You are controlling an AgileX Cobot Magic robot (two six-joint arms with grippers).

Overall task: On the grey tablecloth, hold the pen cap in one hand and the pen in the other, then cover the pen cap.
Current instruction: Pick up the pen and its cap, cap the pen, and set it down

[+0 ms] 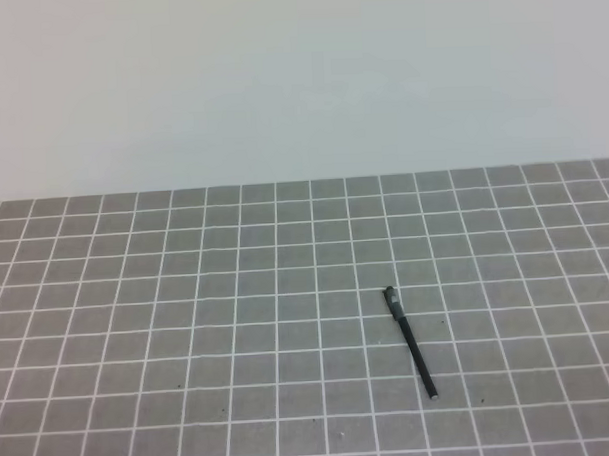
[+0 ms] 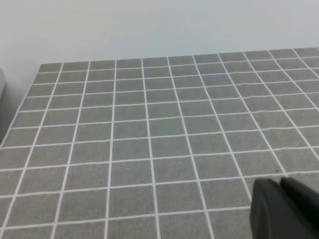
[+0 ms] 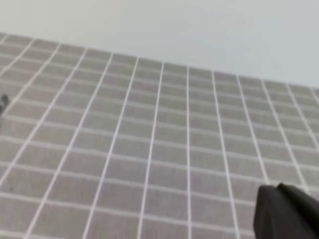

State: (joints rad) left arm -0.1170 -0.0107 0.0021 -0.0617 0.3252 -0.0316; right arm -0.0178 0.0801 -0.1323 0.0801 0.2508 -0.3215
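The pen [image 1: 414, 349] lies on the grey tablecloth [image 1: 188, 322] right of centre, slanting from upper left to lower right. Its upper end carries a thicker black piece that looks like the pen cap [image 1: 390, 296]. I cannot tell whether the cap sits on the pen or only lies against it. That end also shows as a dark speck [image 3: 3, 102] at the left edge of the right wrist view. My left gripper [image 2: 280, 185] and my right gripper [image 3: 277, 191] show only in their wrist views, each at the lower right. Both are shut, hold nothing, and hover above bare cloth away from the pen.
The gridded cloth runs back to a plain pale wall [image 1: 299, 78]. In the left wrist view the cloth's left edge [image 2: 17, 112] shows, with a pale object [image 2: 2, 84] just beyond it.
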